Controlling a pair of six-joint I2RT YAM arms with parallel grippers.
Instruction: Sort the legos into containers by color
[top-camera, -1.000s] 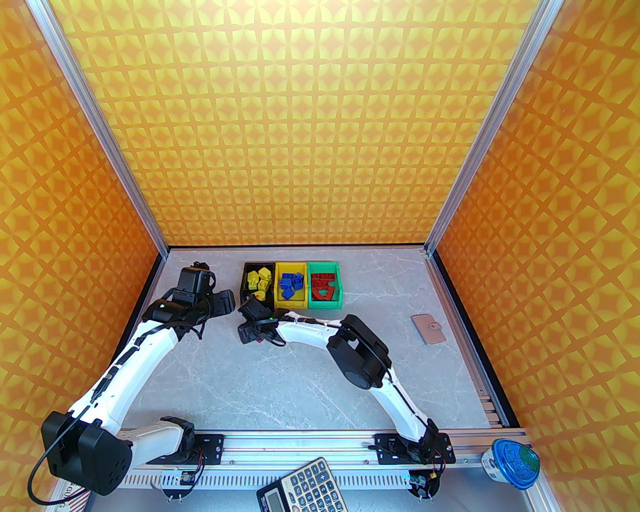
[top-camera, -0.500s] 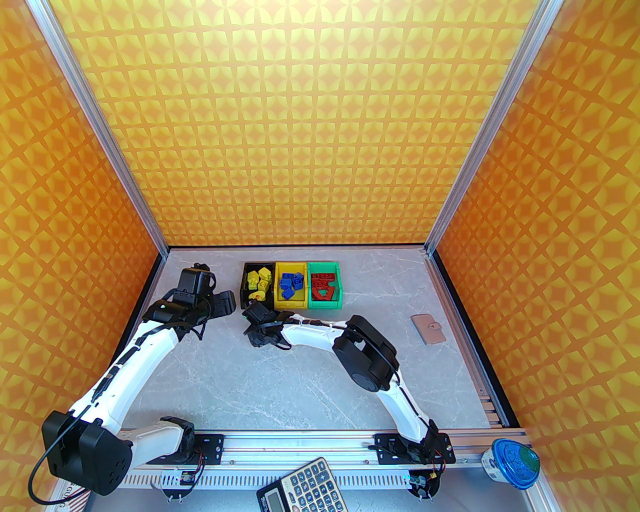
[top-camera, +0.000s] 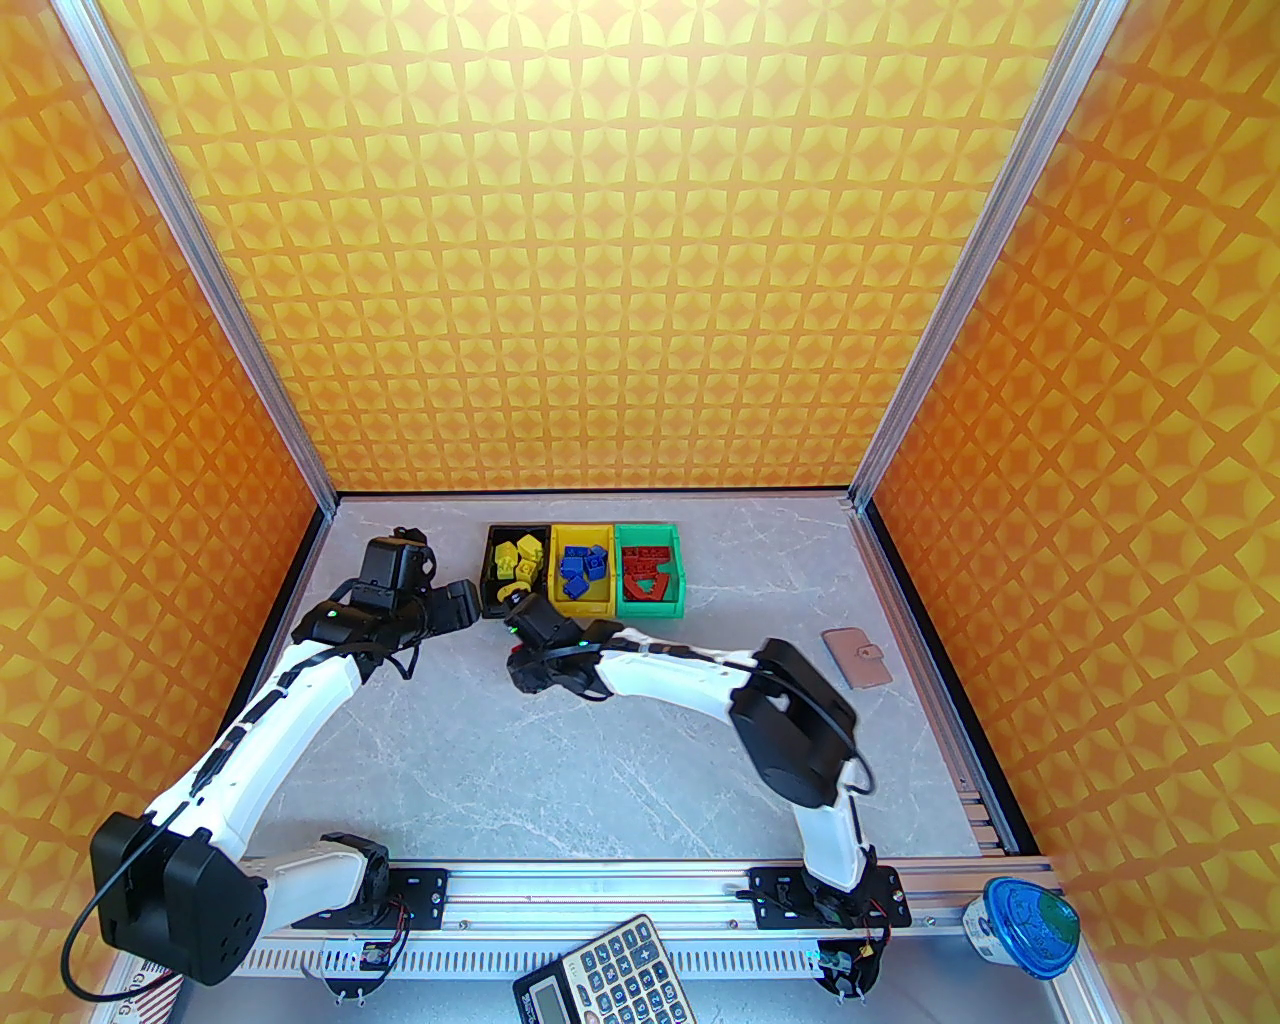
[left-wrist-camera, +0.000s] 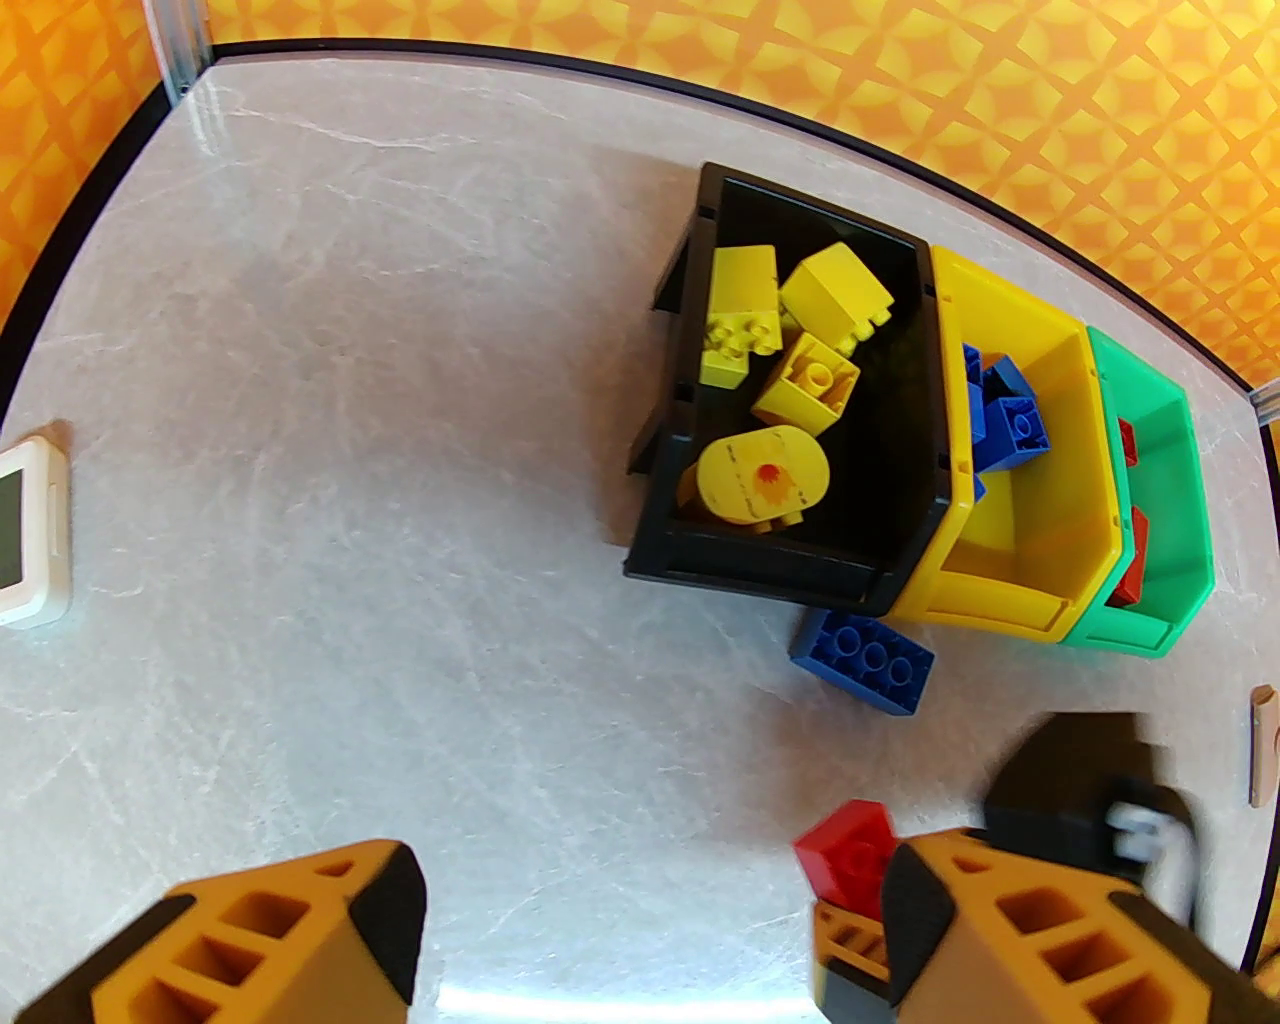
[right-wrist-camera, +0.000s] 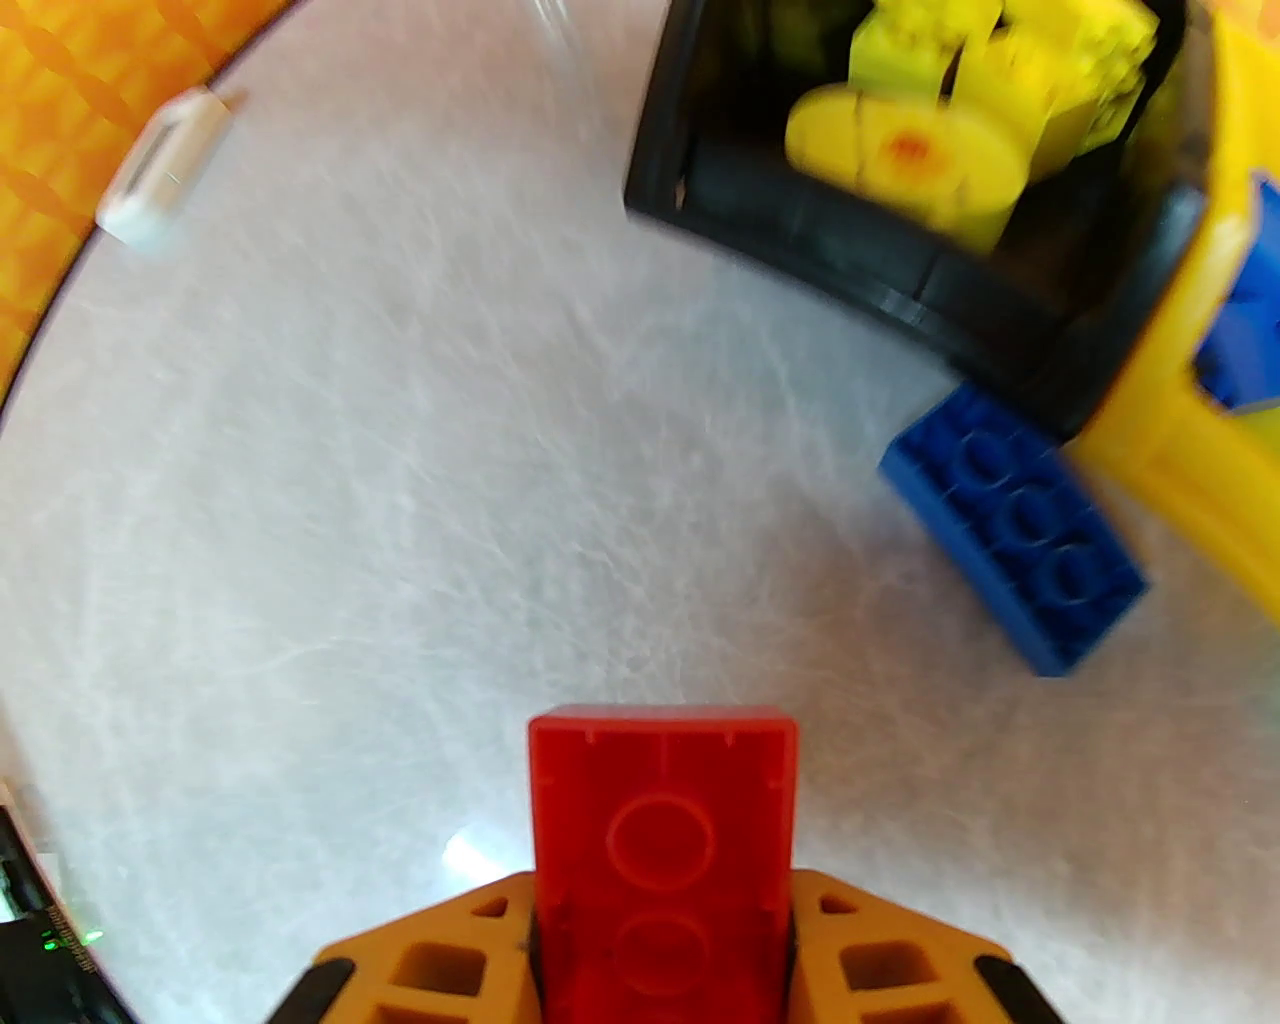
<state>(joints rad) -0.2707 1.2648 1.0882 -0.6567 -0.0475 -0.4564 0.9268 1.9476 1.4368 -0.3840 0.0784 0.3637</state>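
Change: right arm (top-camera: 690, 680) has swung its elbow out to the right over the last second, and its wrist has edged right and toward the black bin (left-wrist-camera: 760, 575); left arm (top-camera: 290, 715) has crept slightly that way too
Meaning: red brick (right-wrist-camera: 663, 830) looks to be on its way to the green bin (left-wrist-camera: 1165, 440), so one loose red is nearly sorted, by my judgement
Right arm pose: upper link rising from the base, elbow high on the right, forearm reaching left across the table (top-camera: 560, 780), wrist turned down
Right jaws: pinching the red brick by its sides, hollow underside toward the wrist camera
Left arm pose: big joint low at near left, long link slanting far and right, wrist bent right toward the black bin
Left jaws: spread wide, nothing between them, over bare table
Blue brick (left-wrist-camera: 862, 660): flat on the table, studs down, just beside the front walls where the black bin and yellow bin (left-wrist-camera: 1000, 600) meet; unsorted
Black bin: yellow bricks (left-wrist-camera: 815, 330), round one (left-wrist-camera: 765, 485) at the front
Yellow bin: blue bricks (left-wrist-camera: 1015, 430)
Green bin: red bricks (left-wrist-camera: 1130, 570); right end of the row
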